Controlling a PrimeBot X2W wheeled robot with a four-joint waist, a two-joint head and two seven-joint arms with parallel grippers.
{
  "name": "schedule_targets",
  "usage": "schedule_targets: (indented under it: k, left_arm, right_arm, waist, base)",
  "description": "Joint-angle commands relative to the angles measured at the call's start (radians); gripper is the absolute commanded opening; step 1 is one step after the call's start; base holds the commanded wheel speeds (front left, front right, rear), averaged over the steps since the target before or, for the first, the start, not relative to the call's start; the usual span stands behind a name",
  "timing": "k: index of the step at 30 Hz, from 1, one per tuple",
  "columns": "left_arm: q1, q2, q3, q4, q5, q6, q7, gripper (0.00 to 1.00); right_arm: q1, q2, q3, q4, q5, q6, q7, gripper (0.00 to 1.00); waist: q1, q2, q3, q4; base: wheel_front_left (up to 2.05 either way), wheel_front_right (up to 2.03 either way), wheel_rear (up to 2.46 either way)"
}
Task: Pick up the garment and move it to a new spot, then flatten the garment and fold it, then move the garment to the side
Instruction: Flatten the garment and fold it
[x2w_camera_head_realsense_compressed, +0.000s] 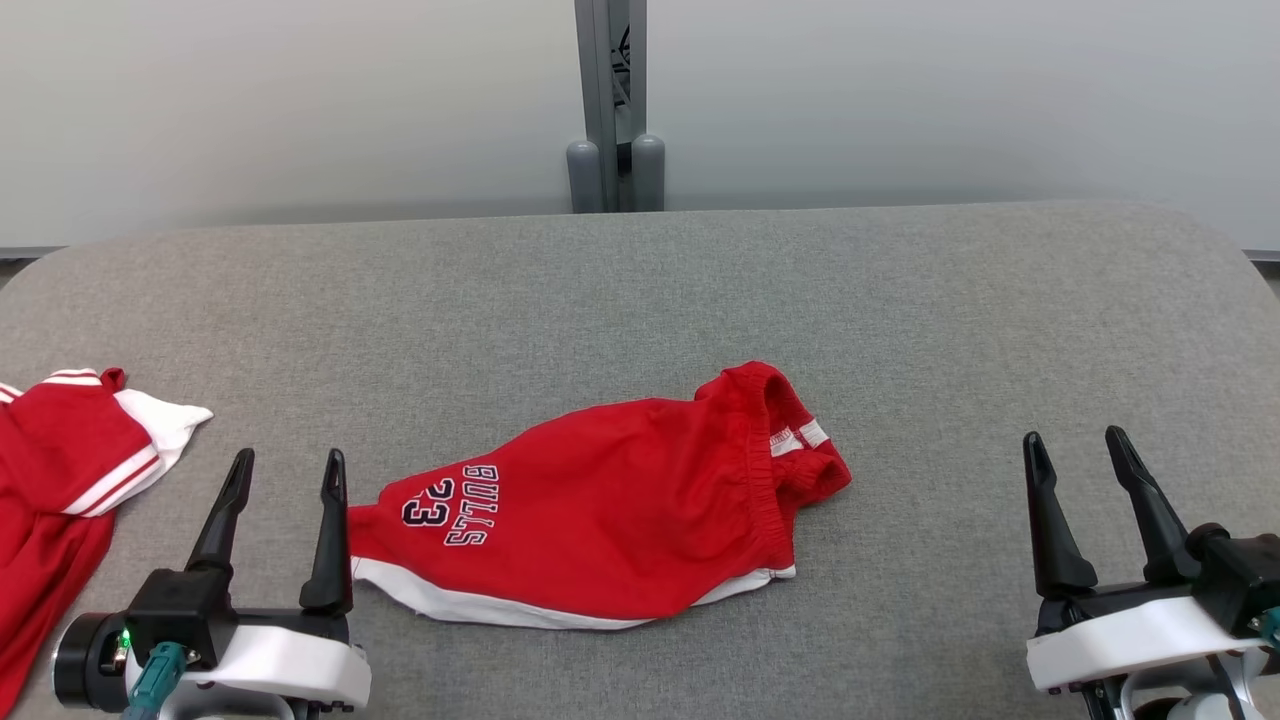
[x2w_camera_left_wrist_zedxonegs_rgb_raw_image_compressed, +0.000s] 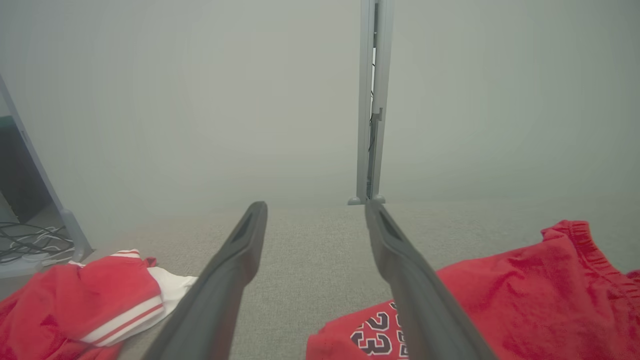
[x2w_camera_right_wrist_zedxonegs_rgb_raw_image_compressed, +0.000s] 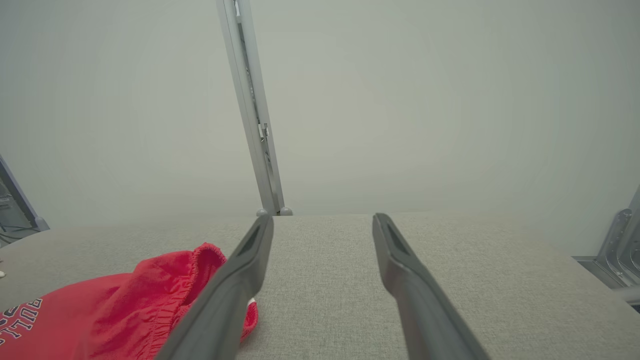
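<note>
Grey woven cloth covers the counter, which is rounded at its far corners.

1. Red-and-white garment, at 9 o'clock on the counter's left edge. It lies rumpled, with striped trim, and part of it runs out of the head view.
2. Left hand, at 7 o'clock. Its two dark fingers are spread wide with nothing between them. It sits between the two garments, and its inner finger is just beside the shorts' hem. Whether they touch cannot be told.
3. Red shorts, at centre, slightly toward 6 o'clock. They lie loose on the counter, unfolded and wrinkled. The white-trimmed hem and the "BULLS 23" print point to 8 o'clock, and the gathered elastic waistband to 2 o'clock. Neither hand holds them.
4. Metal post, at 12 o'clock, behind the counter's far edge against a pale wall.
5. Right hand, at 4 o'clock. Its fingers are spread wide and empty, and it is well apart from the shorts' waistband.
</note>
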Motion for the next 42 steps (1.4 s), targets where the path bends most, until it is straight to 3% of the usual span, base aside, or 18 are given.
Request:
schedule_targets:
  k: [1,11,26,29,34,42]
  left_arm:
    - [0.011,0.007,0.006,0.009,0.017,-0.013,-0.003,1.00]
    - [0.003,-0.012,0.023,0.035,0.057,-0.050,-0.003,1.00]
    - [-0.007,-0.028,0.050,0.052,0.072,-0.065,-0.003,1.00]
    - [-0.007,-0.030,0.041,0.089,0.027,-0.101,0.039,1.00]
    - [0.001,-0.011,0.026,0.166,-0.074,-0.191,0.195,1.00]
    - [-0.052,0.009,0.040,0.269,-0.180,-0.268,0.322,1.00]
  right_arm:
    - [0.005,-0.007,0.003,-0.011,-0.003,0.002,0.003,1.00]
    - [0.008,-0.007,-0.002,-0.023,0.000,0.002,0.014,1.00]
    - [0.005,-0.007,-0.015,-0.027,0.005,0.002,0.018,1.00]
    - [0.004,-0.007,-0.016,-0.030,0.007,0.002,0.017,1.00]
    - [-0.003,-0.007,-0.018,-0.030,0.010,0.002,0.020,1.00]
    - [-0.023,-0.007,-0.023,-0.033,0.017,0.002,0.014,1.00]
  waist:
    - [0.0000,-0.0001,0.000,0.001]
    - [0.0000,-0.0001,0.003,0.009]
    - [0.0000,-0.0001,0.003,0.011]
    - [0.0000,-0.0001,0.010,0.015]
    - [0.0000,-0.0001,0.019,0.016]
    - [0.0000,-0.0001,0.045,0.006]
  base:
    - [0.00,0.00,0.00]
    - [0.00,0.00,0.00]
    - [0.00,0.00,0.00]
    - [0.00,0.00,0.00]
    - [0.00,0.00,0.00]
    - [0.00,0.00,0.00]
